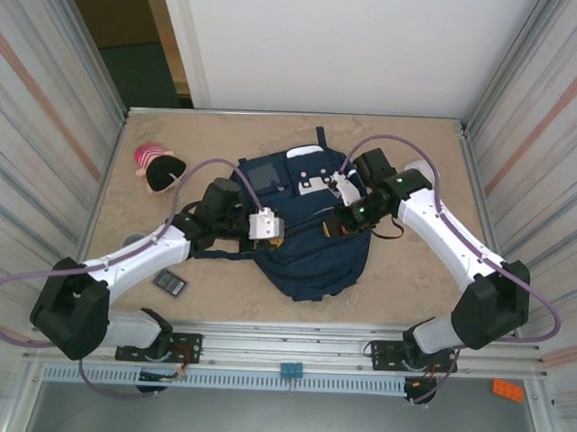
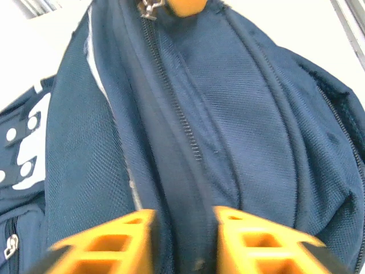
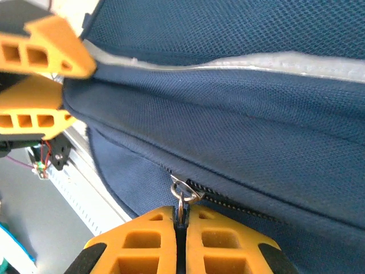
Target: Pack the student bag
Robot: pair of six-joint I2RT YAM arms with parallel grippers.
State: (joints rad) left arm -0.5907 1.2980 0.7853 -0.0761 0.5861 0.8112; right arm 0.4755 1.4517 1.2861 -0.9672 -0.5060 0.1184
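Student bag (image 1: 310,266), left tool (image 2: 183,220), right tool (image 3: 181,220) gripping

White arms (image 1: 136,254) with black joints (image 1: 71,311), purple cables (image 1: 399,139), orange lattice pincer fingers (image 3: 148,242).

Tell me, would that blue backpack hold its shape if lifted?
Probably sags: the student bag is soft fabric, folding between the left fingers. Likely light; it lies fairly flat. Tugging the zipper pull probably drags cloth along.

The white-and-black left arm (image 1: 136,256) and right arm (image 1: 452,234) are reaching inward, elbows out. The left orange-fingered tool (image 2: 183,225) is clamping a fold of the navy-blue fabric backpack (image 2: 239,114); the right tool (image 3: 181,225) is pinching tight on its small silver zipper pull (image 3: 181,194).
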